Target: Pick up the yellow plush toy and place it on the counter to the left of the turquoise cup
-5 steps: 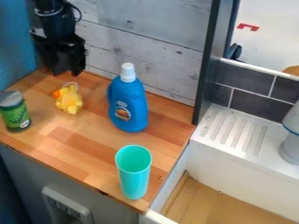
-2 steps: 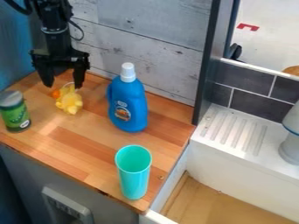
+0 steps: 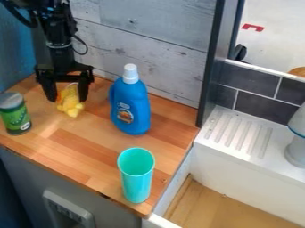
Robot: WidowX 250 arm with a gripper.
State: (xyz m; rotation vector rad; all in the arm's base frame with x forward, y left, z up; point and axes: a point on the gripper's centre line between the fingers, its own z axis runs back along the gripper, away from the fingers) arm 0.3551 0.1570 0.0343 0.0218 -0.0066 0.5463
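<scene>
Yellow toy [image 3: 72,107] sits within the spread tool [image 3: 67,99], between a lidded green jar [image 3: 16,116] and a capped blue bottle [image 3: 131,107].

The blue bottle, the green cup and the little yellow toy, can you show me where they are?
Blue bottle [image 3: 130,108]: camera view, on its front.
Green cup [image 3: 136,178]: camera view, on its side.
Yellow toy [image 3: 72,107]: camera view, on its lower part.

Blue bottle [image 3: 131,109] stands on tabletop [image 3: 77,153], near plank wall [image 3: 161,55]. Teal cup [image 3: 136,178] is upright near the sink [image 3: 250,171]. Green can [image 3: 16,118], grey lid, is at left. Dark tiles [image 3: 249,81] line the wall behind sink.
</scene>
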